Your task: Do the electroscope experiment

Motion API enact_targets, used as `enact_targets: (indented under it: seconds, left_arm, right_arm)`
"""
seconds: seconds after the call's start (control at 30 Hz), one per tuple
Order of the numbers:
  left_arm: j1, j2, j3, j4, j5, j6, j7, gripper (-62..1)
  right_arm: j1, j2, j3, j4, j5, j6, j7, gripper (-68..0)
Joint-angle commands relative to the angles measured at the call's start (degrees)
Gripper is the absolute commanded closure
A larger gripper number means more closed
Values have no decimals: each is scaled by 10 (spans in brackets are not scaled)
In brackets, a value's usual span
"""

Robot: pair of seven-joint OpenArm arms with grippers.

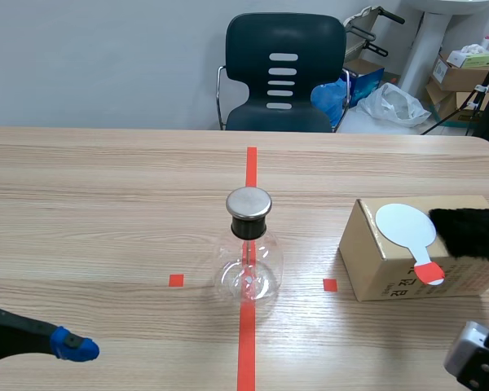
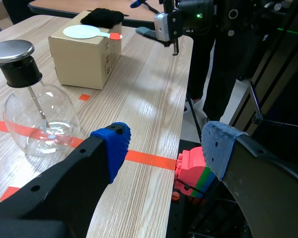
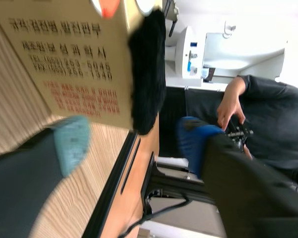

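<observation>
Wooden table (image 1: 106, 187) is seen first, with a red tape line marked down its middle. On that line, near the middle of the table, the glass electroscope flask (image 1: 250, 265) is stood upright. It is topped by a round metal cap (image 1: 249, 202), and a thin rod is hung inside.

To the right of the flask, a cardboard box (image 1: 391, 265) is set apart from it. On the box top a white paddle (image 1: 406, 226) with a red handle is laid flat, and a lump of black fur (image 1: 470, 234) is laid just beside it.

Nothing seems to be started. The fur and the paddle are not picked up, and the flask is not touched. Rubbing the paddle and bringing it to the cap are most likely left to be done.

The left claw (image 2: 166, 148) is held partly open, low at the near edge, and nothing is gripped. The right claw (image 3: 134, 141) is also held open and empty, close beside the box.

No thing is seen between the flask and the box. Behind the table a dark chair (image 1: 284, 73) is parked. A person (image 3: 268, 114) is seen sitting off to the side.
</observation>
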Motion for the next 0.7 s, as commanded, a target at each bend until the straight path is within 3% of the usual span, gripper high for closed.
enact_targets:
  seconds: [0.0,0.1,0.13,0.37,0.67]
  left_arm:
    - [0,0,-2,12,-2,-3,-9,-343]
    - [0,0,-2,12,-2,-2,-8,-343]
    - [0,0,-2,12,-2,-2,-9,-343]
    - [-3,30,-2,11,-2,39,2,-343]
    - [-3,31,-2,11,-2,40,21,-343]
  right_arm:
    - [15,0,-7,6,-4,-8,3,-490]
    - [25,1,-22,6,-6,-8,3,-668]
    - [28,1,-27,6,-6,-8,3,-679]
    - [34,1,-49,6,-6,-8,8,-679]
    - [38,1,-60,5,-22,-7,37,-679]
